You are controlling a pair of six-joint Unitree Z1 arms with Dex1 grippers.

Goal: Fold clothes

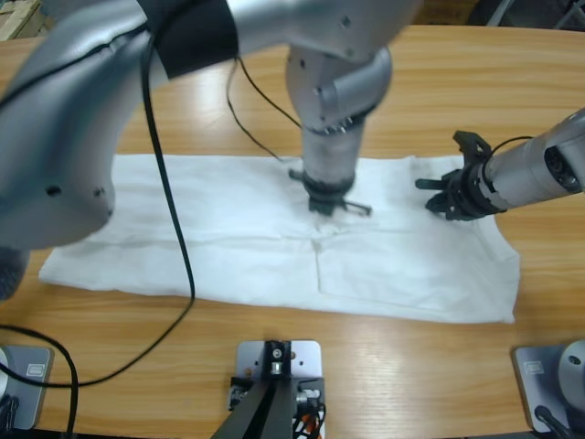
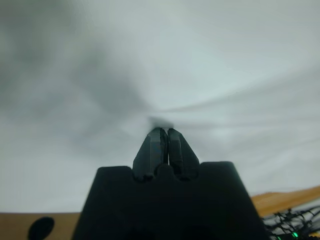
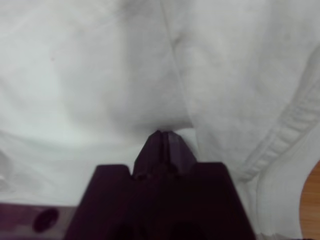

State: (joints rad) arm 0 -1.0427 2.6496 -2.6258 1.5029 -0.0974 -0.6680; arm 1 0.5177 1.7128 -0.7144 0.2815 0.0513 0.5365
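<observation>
The right gripper (image 3: 164, 134) has its two black jaws pressed together, tips down against the white T-shirt (image 3: 100, 75). The cloth fills nearly the whole view, with soft wrinkles and a fold line running away from the tips. A stitched hem (image 3: 280, 135) curves at right, beside a sliver of wooden table (image 3: 311, 200).

Silver-grey arm casings, smooth and rounded, small dark screws on big elbow (image 1: 55, 146). Black band around upper link. Thin black cable (image 1: 169, 229) trailing off arm. Matte black claw (image 1: 334, 203) on centre arm; second black claw (image 1: 454, 194) on side arm.
</observation>
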